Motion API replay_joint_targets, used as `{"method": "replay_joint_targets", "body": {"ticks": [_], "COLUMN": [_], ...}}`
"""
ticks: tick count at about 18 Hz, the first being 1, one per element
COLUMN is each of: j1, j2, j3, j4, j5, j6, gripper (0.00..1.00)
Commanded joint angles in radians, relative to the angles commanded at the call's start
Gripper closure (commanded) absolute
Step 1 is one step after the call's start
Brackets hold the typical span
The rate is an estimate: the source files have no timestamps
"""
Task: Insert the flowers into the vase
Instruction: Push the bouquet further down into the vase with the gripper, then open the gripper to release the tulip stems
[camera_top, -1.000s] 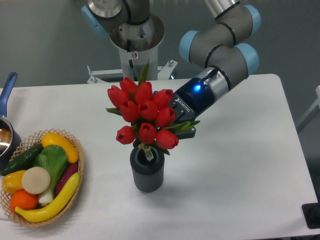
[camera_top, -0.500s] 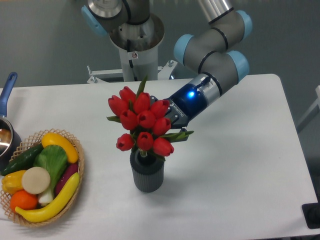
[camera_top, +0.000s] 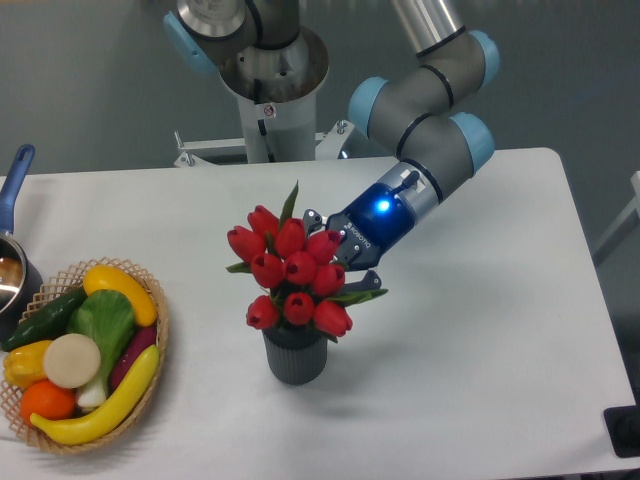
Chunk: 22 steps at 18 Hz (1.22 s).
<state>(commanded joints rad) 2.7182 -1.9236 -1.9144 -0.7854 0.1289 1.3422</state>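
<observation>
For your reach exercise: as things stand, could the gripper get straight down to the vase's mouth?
Probably not. The flowers sit in the vase and spread wider than it, hiding its mouth; the gripper is behind the bunch.

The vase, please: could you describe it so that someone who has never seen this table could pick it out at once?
Start at the white table and go to its front middle, just right of the wicker basket of toy produce. The vase stands there under the red flowers, by the gripper. It is a small dark grey ribbed cylinder, the only dark upright thing near the colourful produce.
</observation>
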Motion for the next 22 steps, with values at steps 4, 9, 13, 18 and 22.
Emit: {"method": "replay_joint_targets", "body": {"ticks": [4, 9, 13, 18, 22], "j1": [0.000, 0.002, 0.009, 0.034, 0.038], "j2": [-0.014, -0.028, -0.035, -0.034, -0.031], "j3": [-0.017, -0.020, -0.026, -0.061, -0.061], "j4": [0.003, 0.005, 0.005, 0.003, 0.003], "j5": [0.014, 0.028, 0.028, 0.028, 0.028], "j6": [0.002, 0.002, 0.005, 0.078, 0.078], "gripper": [0.74, 0.72, 0.69, 0.58, 0.31]}}
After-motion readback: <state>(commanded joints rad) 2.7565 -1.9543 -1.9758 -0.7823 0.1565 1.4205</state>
